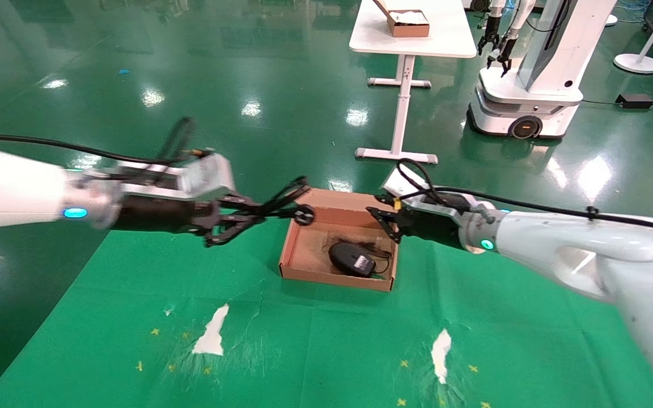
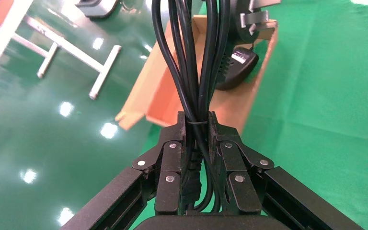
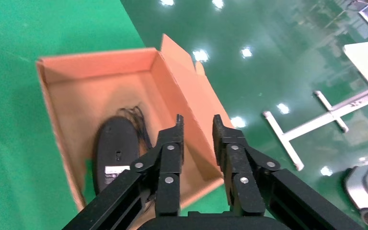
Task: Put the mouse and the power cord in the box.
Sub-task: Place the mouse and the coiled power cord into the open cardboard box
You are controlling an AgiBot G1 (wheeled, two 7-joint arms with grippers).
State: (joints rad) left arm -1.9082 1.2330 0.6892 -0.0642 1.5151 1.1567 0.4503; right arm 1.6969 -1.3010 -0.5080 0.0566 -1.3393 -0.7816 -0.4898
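The brown cardboard box (image 1: 332, 277) lies open on the green cloth, its lid flap (image 3: 191, 96) folded outward. The black mouse (image 1: 352, 259) rests inside with its thin cable bunched beside it, and it also shows in the right wrist view (image 3: 115, 146). My left gripper (image 1: 255, 214) is shut on the coiled power cord (image 2: 191, 57). The cord's loops and pronged plug (image 1: 304, 215) hang over the box's far left corner. My right gripper (image 1: 382, 212) is open above the box's right side, holding nothing (image 3: 197, 125).
Beyond the cloth is shiny green floor with a white table (image 1: 411, 42) carrying a smaller brown box (image 1: 408, 22). Another white robot (image 1: 530, 85) stands at the far right. Two white torn patches (image 1: 211, 334) (image 1: 441, 354) mark the cloth near me.
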